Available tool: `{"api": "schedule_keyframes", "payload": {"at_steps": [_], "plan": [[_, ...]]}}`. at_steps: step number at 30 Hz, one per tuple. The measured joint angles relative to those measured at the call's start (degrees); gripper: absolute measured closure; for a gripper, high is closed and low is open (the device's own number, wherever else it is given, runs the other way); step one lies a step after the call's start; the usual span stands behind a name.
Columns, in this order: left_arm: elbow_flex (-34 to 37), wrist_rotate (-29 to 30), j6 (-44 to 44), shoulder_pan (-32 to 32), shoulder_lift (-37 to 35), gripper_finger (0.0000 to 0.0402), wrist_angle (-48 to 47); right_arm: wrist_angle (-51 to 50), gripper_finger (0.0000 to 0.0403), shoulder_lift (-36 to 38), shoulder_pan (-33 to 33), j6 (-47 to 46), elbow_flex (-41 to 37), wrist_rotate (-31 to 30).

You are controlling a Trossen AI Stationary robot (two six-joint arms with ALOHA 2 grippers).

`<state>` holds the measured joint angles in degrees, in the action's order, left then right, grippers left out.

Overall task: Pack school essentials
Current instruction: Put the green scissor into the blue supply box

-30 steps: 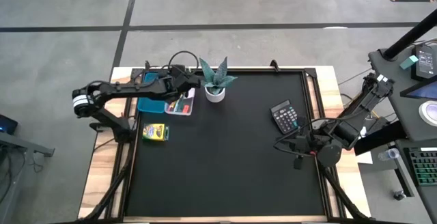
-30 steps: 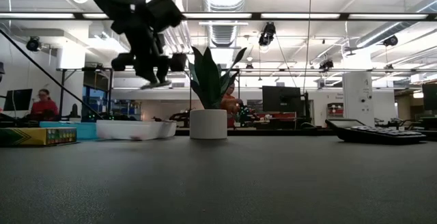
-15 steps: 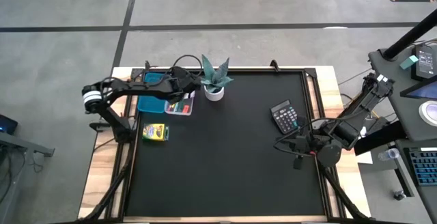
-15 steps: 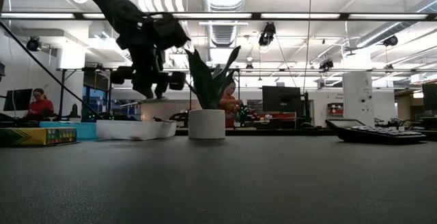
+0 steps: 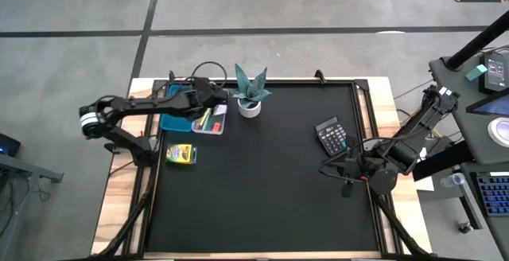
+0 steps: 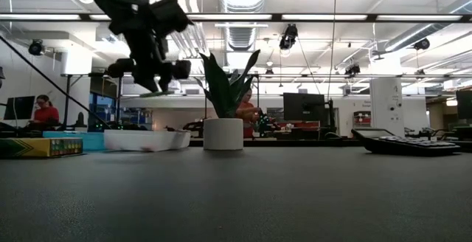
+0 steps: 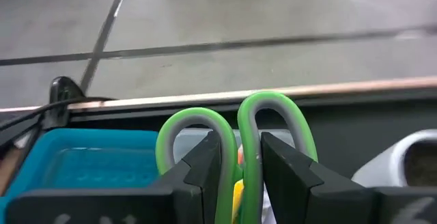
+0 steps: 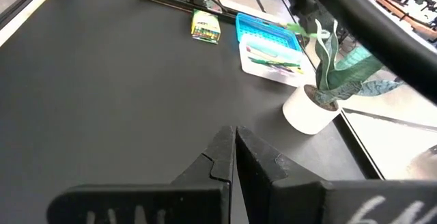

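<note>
My left gripper [image 5: 208, 111] hangs over the white tray [image 5: 219, 126], just beside the plant [image 5: 251, 94], pinching the scissors [image 7: 235, 149]. In the left wrist view my fingers [image 7: 205, 166] sit on either side of the green handle loops, clamped on them, with something yellow and orange showing just below. In the low view the gripper [image 6: 151, 72] is up off the table, above the tray [image 6: 147, 139], and the plant [image 6: 224, 98] stands right next to it, leaves close to the arm.

Pens [image 5: 205, 120] lie in the tray; I can make out green, yellow and red or orange, nothing finer. The teal box [image 5: 169, 122] touches the tray on the side away from the plant. The crayon box [image 5: 180, 153] lies flat on the mat, near the tray and further from the plant, apart from both containers.

The calculator [image 5: 332, 135] is well apart from the plant, across the mat. My right gripper [image 5: 347, 170] waits near it at the table edge, fingers [image 8: 220, 157] pressed together on nothing.

A person [image 6: 46, 113] sits in the room behind the table.
</note>
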<state>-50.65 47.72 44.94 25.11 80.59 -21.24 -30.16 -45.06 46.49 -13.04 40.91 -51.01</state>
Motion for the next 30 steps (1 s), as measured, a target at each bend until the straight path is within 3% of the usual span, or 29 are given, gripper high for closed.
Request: {"api": "schedule_keyframes", "payload": {"at_steps": [7,15,30], "plan": [[7.6,-0.6,1.4,0.0,-6.0,0.0321,7.8,0.0,0.0394,-0.1,0.0,0.0,0.0,0.1],[14.6,-0.8,1.4,0.4,-4.3,0.032,25.2,0.4,0.0394,-0.1,0.0,0.0,0.0,0.2],[15.5,0.8,-7.9,3.2,0.0,0.032,34.3,0.4,0.0394,-0.1,0.0,0.2,0.0,0.1]]}}
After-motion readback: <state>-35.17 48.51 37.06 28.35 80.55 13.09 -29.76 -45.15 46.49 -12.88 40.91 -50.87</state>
